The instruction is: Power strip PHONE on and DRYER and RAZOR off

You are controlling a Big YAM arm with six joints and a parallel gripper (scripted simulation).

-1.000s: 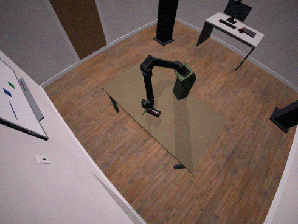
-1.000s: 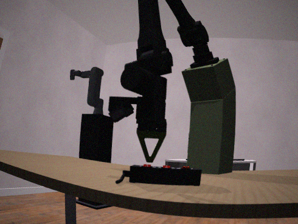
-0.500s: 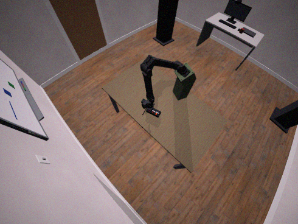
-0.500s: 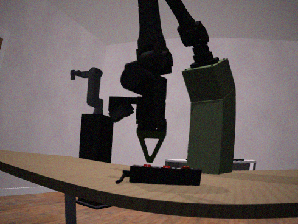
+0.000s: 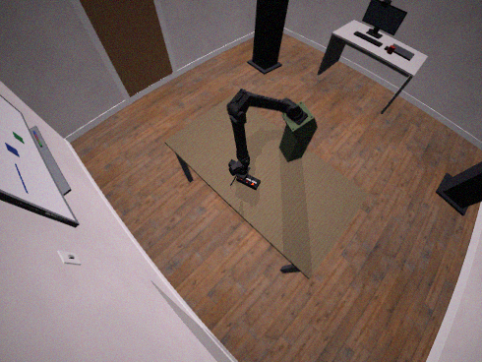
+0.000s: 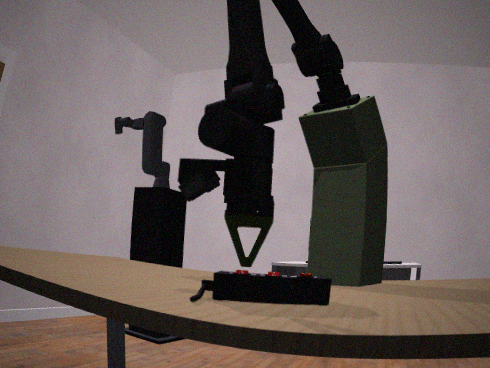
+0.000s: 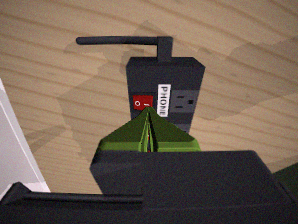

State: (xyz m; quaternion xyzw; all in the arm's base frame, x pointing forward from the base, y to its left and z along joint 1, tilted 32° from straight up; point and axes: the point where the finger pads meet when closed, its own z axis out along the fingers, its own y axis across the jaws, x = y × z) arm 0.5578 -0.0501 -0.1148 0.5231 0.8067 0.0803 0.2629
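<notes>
A black power strip [image 5: 250,181] [image 6: 272,288] [image 7: 165,85] lies flat on the wooden table [image 5: 320,207] [image 6: 100,280], right way up, with a short cable stub at one end. Three red switches [image 6: 270,273] show on its top in the exterior view. In the wrist view the end red switch [image 7: 141,103] sits beside the white PHONE label [image 7: 163,99] and an outlet. My gripper [image 6: 246,264] [image 7: 148,111] [image 5: 235,178] is shut and empty, its green fingers forming a point just above the PHONE switch. The other labels are hidden under my gripper.
The green arm base block [image 5: 296,130] [image 6: 347,200] stands on the table behind the strip. A second dark arm on a black pedestal [image 6: 157,225] stands beyond the table. A desk with a monitor [image 5: 379,41] is in the far corner.
</notes>
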